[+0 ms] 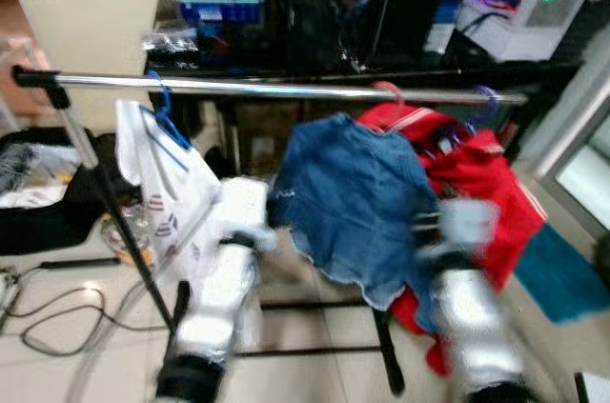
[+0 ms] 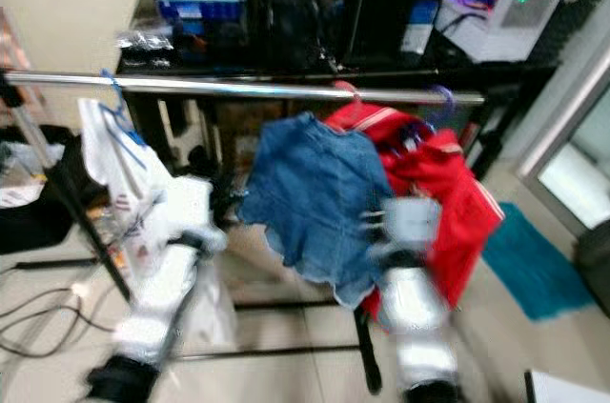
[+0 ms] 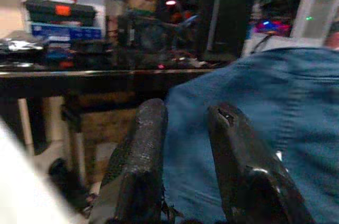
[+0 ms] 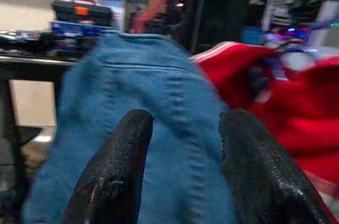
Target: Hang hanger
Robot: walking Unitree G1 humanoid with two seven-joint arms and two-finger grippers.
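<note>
A denim garment hangs on a pink hanger from the steel rail, touching the red garment beside it. Both the left gripper and right gripper face the denim, fingers parted with nothing between; bare rail separates it from the white garment

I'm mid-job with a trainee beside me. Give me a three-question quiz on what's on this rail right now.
1. True or false: the blue denim garment hangs on the metal rail between the white garment and the red garment.
2. What colour is the hanger hook holding the white garment? A) blue B) pink C) black
3. Fill in: in both wrist views, the left gripper and right gripper have their jaws ____, pointing at the denim.

Key: 1 true; 2 A; 3 open.
</note>
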